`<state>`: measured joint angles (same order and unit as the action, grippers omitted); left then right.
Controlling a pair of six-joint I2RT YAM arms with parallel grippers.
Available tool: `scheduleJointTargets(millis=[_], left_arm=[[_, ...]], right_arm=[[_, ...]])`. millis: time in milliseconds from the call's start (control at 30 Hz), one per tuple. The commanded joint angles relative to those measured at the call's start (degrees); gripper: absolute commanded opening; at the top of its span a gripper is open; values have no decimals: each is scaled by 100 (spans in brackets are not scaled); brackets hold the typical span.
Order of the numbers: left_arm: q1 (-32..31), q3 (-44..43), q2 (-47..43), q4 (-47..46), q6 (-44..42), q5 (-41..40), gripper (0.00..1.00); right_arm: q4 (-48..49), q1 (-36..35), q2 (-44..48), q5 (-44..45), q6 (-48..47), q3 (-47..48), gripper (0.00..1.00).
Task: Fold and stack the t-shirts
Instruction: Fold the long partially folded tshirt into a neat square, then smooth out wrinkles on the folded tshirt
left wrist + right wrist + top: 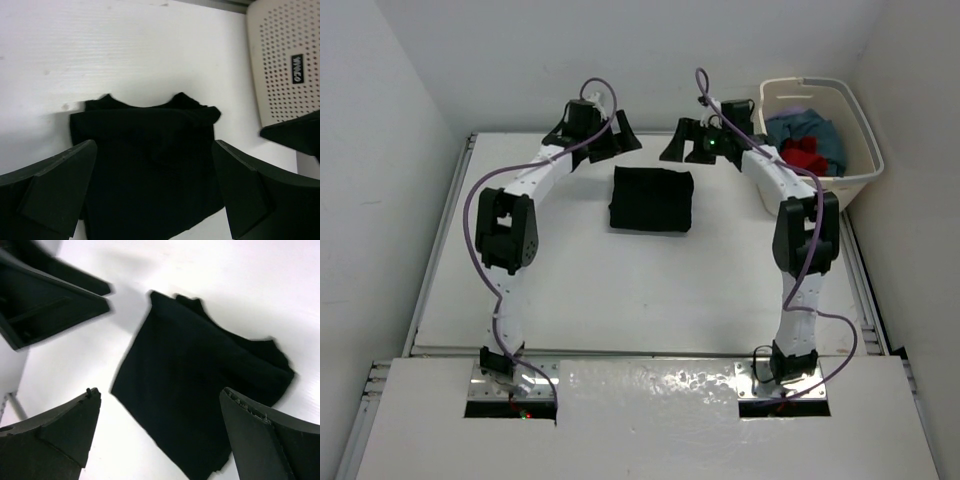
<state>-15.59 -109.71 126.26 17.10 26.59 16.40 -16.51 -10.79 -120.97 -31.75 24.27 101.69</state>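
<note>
A black t-shirt (652, 200) lies folded into a flat rectangle on the white table, toward the back. It fills the lower middle of the left wrist view (147, 170) and lies slantwise in the right wrist view (200, 390). My left gripper (610, 145) (155, 190) hovers open above the shirt's far left corner. My right gripper (682, 145) (160, 435) hovers open above its far right corner. Neither holds anything. A teal-blue t-shirt (815, 128) and a red t-shirt (807, 155) lie crumpled in the basket.
The cream laundry basket (808, 84) stands at the back right corner, its perforated wall (280, 60) close to my left gripper's view. White walls close in on the table's left, back and right. The two grippers hang close together.
</note>
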Motion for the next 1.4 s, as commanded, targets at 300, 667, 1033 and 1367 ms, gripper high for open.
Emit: scheduleJointTargets(millis=[300,667,1033,1367], left_arm=[[-163,-675,935,-127,-75,477,100],[48,-1140,1841,-392,-136,882,100],[100,-1657,2132,-401,-92,794,100],[74,-1292,437,-980,-128,864,100]], right_arm=[[1195,-214,-1042,-560,974,289,99],[2009,24,-2344,-298,1729,1214,99],[2109,147,-2362,-165,1652,1318,99],[1361,138,-895,-332,772,945,99]])
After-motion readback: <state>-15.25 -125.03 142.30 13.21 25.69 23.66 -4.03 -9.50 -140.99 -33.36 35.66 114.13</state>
